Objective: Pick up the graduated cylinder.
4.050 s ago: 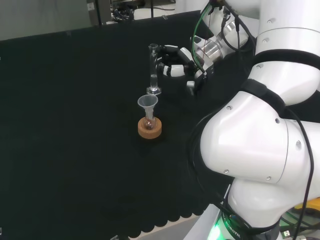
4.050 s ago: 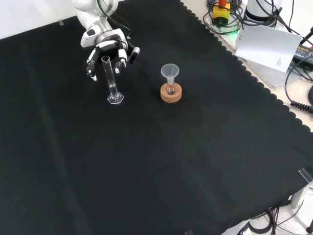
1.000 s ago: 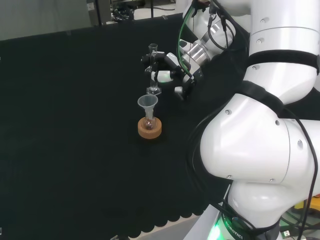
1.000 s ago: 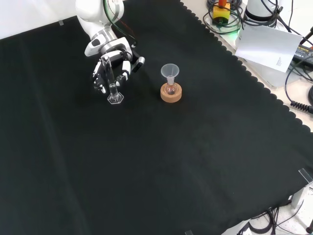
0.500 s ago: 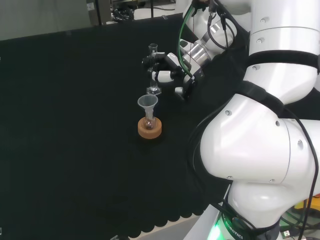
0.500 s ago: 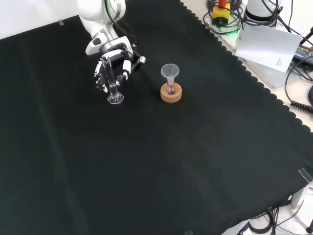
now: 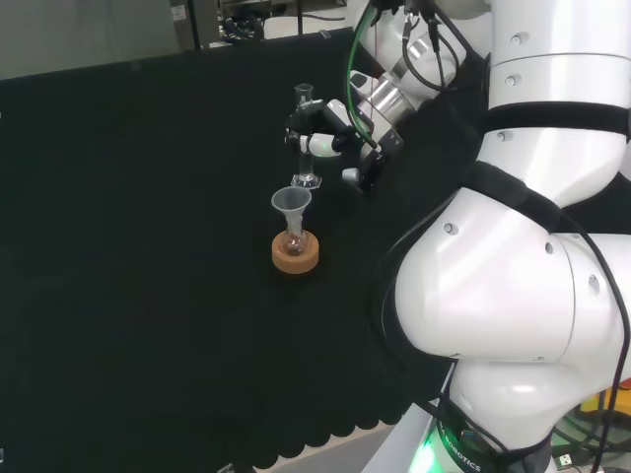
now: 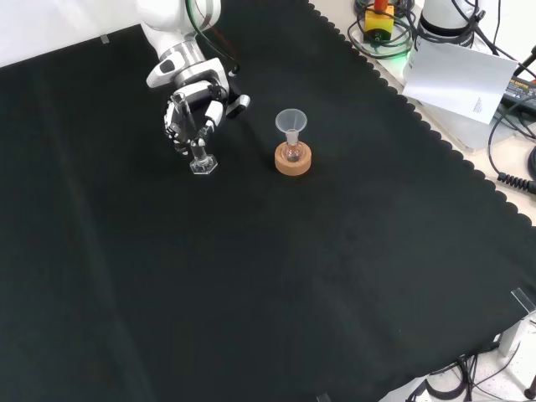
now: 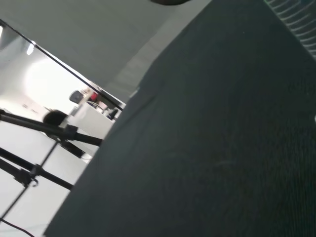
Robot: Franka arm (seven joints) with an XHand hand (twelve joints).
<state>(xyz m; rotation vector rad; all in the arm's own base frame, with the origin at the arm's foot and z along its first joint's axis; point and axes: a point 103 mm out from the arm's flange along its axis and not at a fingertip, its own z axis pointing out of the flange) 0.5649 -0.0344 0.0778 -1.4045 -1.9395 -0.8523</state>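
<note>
A clear glass graduated cylinder (image 7: 305, 148) with a hexagonal foot (image 8: 203, 164) stands upright near the far side of the black cloth in the head view. The black and white hand (image 7: 323, 139) sits at the cylinder's mid height, with its fingers curled round the tube. In the front view the hand (image 8: 194, 102) comes down from the top and covers the cylinder's middle, so only the top rim, foot and lower tube show. Whether the foot touches the cloth I cannot tell.
A small round flask with a clear funnel (image 7: 292, 203) in its neck rests on a cork ring (image 7: 296, 253), close in front of the cylinder in the head view. In the front view that cork ring (image 8: 293, 159) lies right of the hand. White paper (image 8: 458, 74) and cables lie off the cloth.
The hand has moved onto the cylinder and its fingers have curled round the tube. In the front view the cylinder's foot has shifted slightly right and up.
</note>
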